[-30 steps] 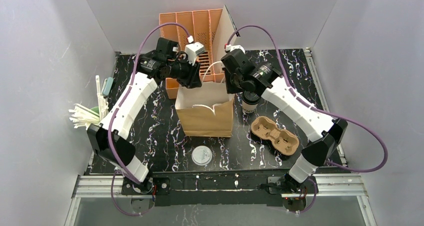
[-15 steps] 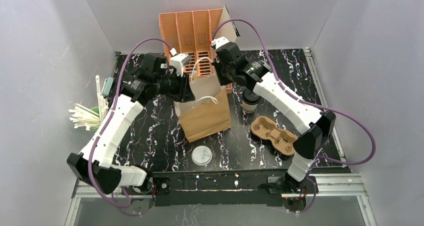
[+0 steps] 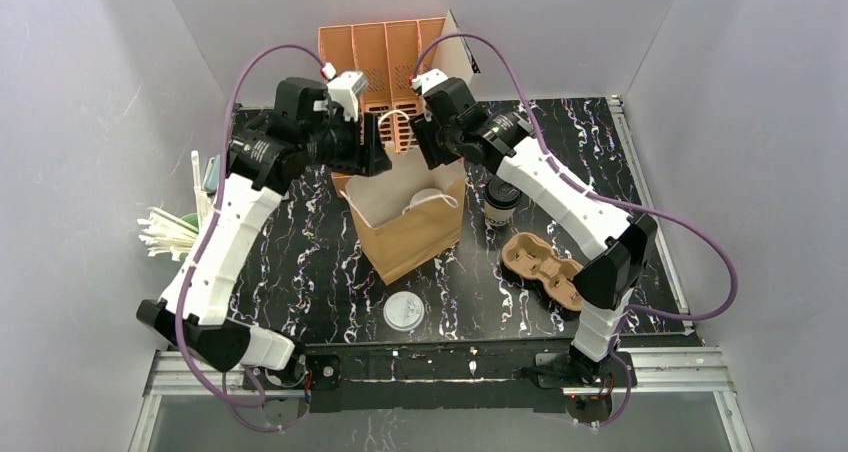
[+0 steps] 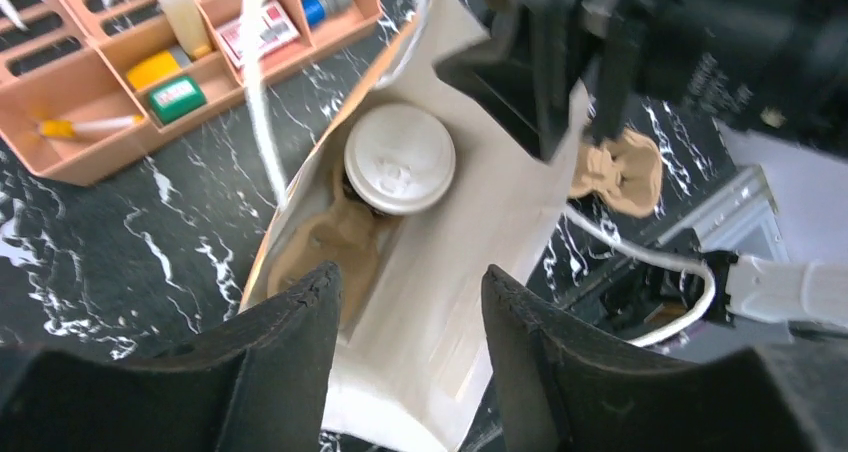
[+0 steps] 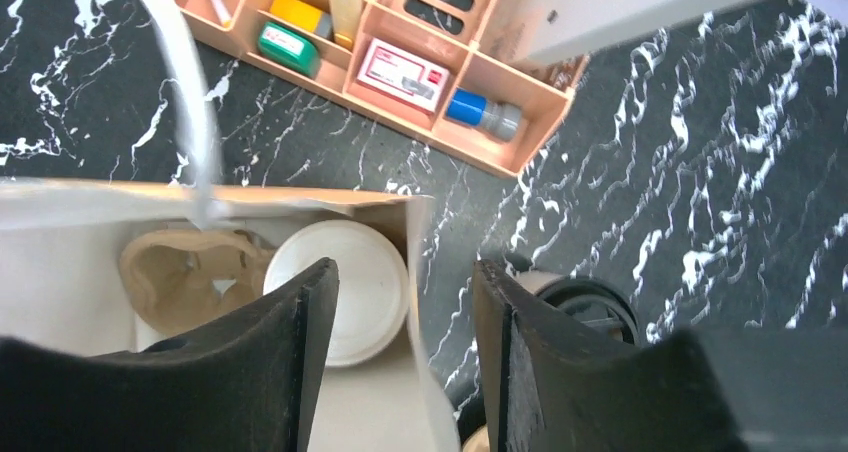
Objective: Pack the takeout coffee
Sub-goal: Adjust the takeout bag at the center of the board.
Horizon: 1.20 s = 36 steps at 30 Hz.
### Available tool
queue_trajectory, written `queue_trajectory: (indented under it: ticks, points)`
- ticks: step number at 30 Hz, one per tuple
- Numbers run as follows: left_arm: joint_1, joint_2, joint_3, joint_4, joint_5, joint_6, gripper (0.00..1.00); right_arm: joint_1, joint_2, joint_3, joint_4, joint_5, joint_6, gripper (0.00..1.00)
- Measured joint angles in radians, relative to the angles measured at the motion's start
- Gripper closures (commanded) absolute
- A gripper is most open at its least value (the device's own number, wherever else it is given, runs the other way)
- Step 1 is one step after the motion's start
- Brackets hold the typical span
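Note:
The takeout coffee, a white paper cup with a black lid, stands on the table just right of the brown paper bag. Its lid shows partly behind a finger in the right wrist view. The bag's mouth gapes, and inside sit a white-lidded cup and a brown pulp carrier. My left gripper hovers open over the bag's far-left rim, its jaws empty. My right gripper is open over the far-right rim, the bag's edge below its jaws.
A second pulp cup carrier lies right of the bag. A flat white lid rests near the front edge. The orange organizer stands behind the bag, and a green cup of white straws stands at the left edge.
Both grippers were at the bag's rim, one on each side. Both have now opened and let go.

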Motion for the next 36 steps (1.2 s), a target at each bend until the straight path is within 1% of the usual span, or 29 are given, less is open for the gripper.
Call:
queue_trajectory:
  ticks: [3,4,6,7,8,10,12,14,18,21,25,27,31,33,34,36]
  points:
    - [0.000,0.070,0.105,-0.030,-0.042,0.035,0.35,0.000,0.000,0.063,-0.094,0.039,0.053,0.31]
    - [0.000,0.091,0.130,-0.037,-0.050,0.052,0.34,0.000,0.000,0.099,-0.132,0.056,0.085,0.29]
    - [0.001,0.129,0.167,-0.048,-0.058,0.093,0.33,0.000,0.000,0.177,-0.208,0.092,0.159,0.28]
    - [0.002,0.143,0.182,-0.053,-0.055,0.113,0.37,-0.001,-0.002,0.208,-0.239,0.108,0.200,0.29]
    - [0.002,0.163,0.201,-0.060,-0.048,0.139,0.44,-0.001,-0.006,0.229,-0.268,0.120,0.245,0.30]
    - [0.003,0.203,0.245,-0.080,-0.017,0.195,0.54,-0.002,-0.021,0.237,-0.323,0.132,0.327,0.33]
    - [0.002,0.243,0.292,-0.102,0.023,0.247,0.57,-0.006,-0.037,0.229,-0.377,0.132,0.426,0.34]
    - [0.002,0.286,0.346,-0.128,0.061,0.306,0.60,-0.010,-0.066,0.181,-0.391,0.116,0.521,0.35]
    - [0.002,0.349,0.415,-0.171,0.098,0.398,0.60,-0.017,-0.128,0.048,-0.385,0.067,0.671,0.38]
    - [0.002,0.369,0.422,-0.186,0.101,0.436,0.57,-0.024,-0.148,-0.015,-0.378,0.035,0.755,0.38]
    - [0.002,0.379,0.405,-0.193,0.089,0.474,0.52,-0.029,-0.149,-0.040,-0.366,0.013,0.842,0.37]
    - [0.002,0.376,0.380,-0.188,0.076,0.488,0.52,-0.032,-0.150,-0.050,-0.354,0.006,0.874,0.38]
    - [0.002,0.377,0.340,-0.186,0.055,0.506,0.48,-0.041,-0.153,-0.075,-0.338,-0.010,0.916,0.41]
    - [0.002,0.377,0.333,-0.185,0.042,0.510,0.48,-0.045,-0.153,-0.087,-0.329,-0.016,0.925,0.42]
    - [0.002,0.377,0.333,-0.185,0.037,0.511,0.50,-0.046,-0.153,-0.091,-0.326,-0.019,0.928,0.45]
    - [0.002,0.378,0.333,-0.179,0.026,0.511,0.59,-0.048,-0.153,-0.098,-0.319,-0.024,0.932,0.52]
